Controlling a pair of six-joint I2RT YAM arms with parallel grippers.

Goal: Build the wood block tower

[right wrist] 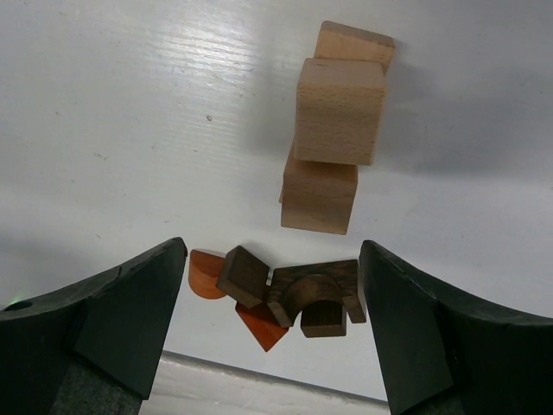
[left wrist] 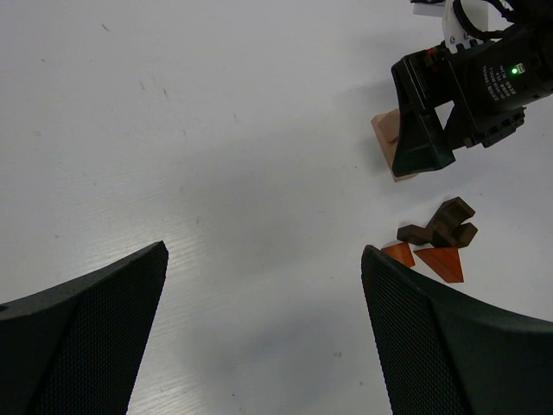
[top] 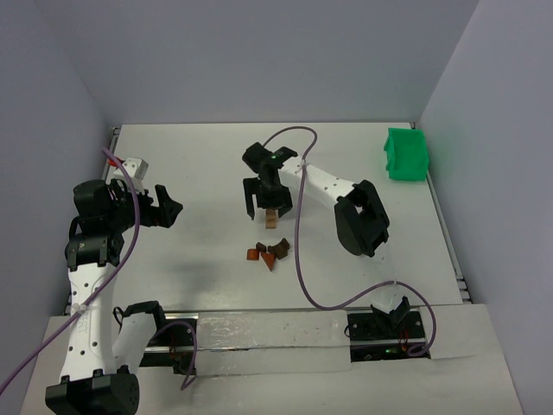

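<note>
The wood block tower (top: 270, 216) is a small stack of light tan blocks in the middle of the table. In the right wrist view (right wrist: 338, 112) three tan blocks show, overlapping. The loose wood blocks (top: 268, 252) lie just in front of it: dark brown pieces, one an arch (right wrist: 315, 294), and reddish-brown wedges (right wrist: 259, 324). My right gripper (top: 266, 207) hangs open and empty over the tower, its jaws (right wrist: 272, 251) wide apart behind the loose pile. My left gripper (top: 168, 210) is open and empty far to the left (left wrist: 263, 251).
A green bin (top: 405, 154) stands at the back right by the wall. The right arm's purple cable (top: 298, 251) loops down past the loose blocks. In the left wrist view the right gripper's finger (left wrist: 423, 130) hides part of the tower (left wrist: 386, 138).
</note>
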